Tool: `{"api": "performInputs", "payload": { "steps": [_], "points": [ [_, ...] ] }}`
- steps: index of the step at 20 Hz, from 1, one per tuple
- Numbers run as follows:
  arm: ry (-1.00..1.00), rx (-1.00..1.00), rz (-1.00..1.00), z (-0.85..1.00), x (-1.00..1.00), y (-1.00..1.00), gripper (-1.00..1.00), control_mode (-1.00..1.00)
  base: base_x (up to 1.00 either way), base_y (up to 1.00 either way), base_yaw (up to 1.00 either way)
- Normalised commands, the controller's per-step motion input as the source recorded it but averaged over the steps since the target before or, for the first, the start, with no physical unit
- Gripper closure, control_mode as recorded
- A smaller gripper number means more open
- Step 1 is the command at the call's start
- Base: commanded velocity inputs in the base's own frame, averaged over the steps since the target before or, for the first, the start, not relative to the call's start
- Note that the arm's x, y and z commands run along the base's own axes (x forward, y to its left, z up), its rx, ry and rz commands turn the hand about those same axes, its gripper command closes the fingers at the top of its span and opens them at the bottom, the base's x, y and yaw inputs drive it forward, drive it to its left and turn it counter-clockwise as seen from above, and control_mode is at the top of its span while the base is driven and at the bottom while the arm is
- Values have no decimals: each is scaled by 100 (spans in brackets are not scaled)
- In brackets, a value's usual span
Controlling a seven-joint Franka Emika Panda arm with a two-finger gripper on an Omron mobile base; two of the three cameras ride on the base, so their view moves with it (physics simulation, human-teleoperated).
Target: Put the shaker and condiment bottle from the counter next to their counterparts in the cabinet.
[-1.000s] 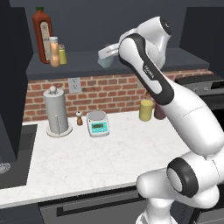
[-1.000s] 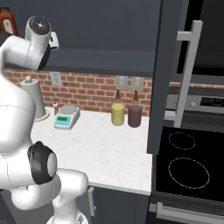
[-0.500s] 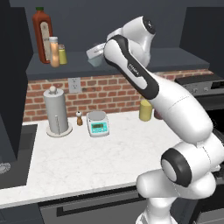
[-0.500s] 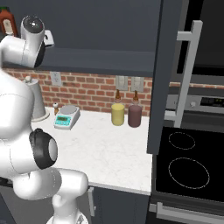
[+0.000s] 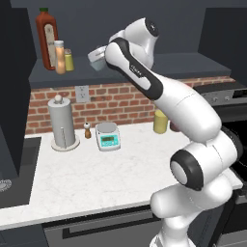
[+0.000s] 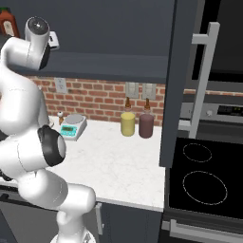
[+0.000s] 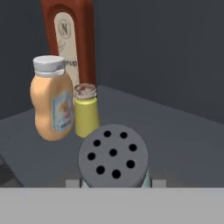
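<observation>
Jaws clenched, apparently on the small pale teal jar with dark grey holed cap [image 7: 113,159], though the fingertips are hidden behind it. It hangs above the dark charcoal cabinet shelf [image 7: 175,131], near the peach-orange bottle with pale cap [image 7: 51,98], yellow silver-capped shaker [image 7: 85,110] and tall red bottle [image 7: 70,39].

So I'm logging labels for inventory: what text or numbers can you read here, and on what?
"N": emblem on the red bottle's pale label.
"up": end of a word lower on that label, the rest hidden by the condiment bottle.
Condiment bottle label: too blurred to read.
Scale display: too small.
</observation>
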Motion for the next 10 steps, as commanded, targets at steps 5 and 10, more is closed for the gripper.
{"api": "performInputs", "payload": {
  "steps": [5, 10],
  "points": [
    [0, -1, 0, -5, 38, 21, 100, -100, 0, 0, 0],
    [0, -1, 0, -16, 37, 21, 100, -100, 0, 0, 0]
  ]
}}
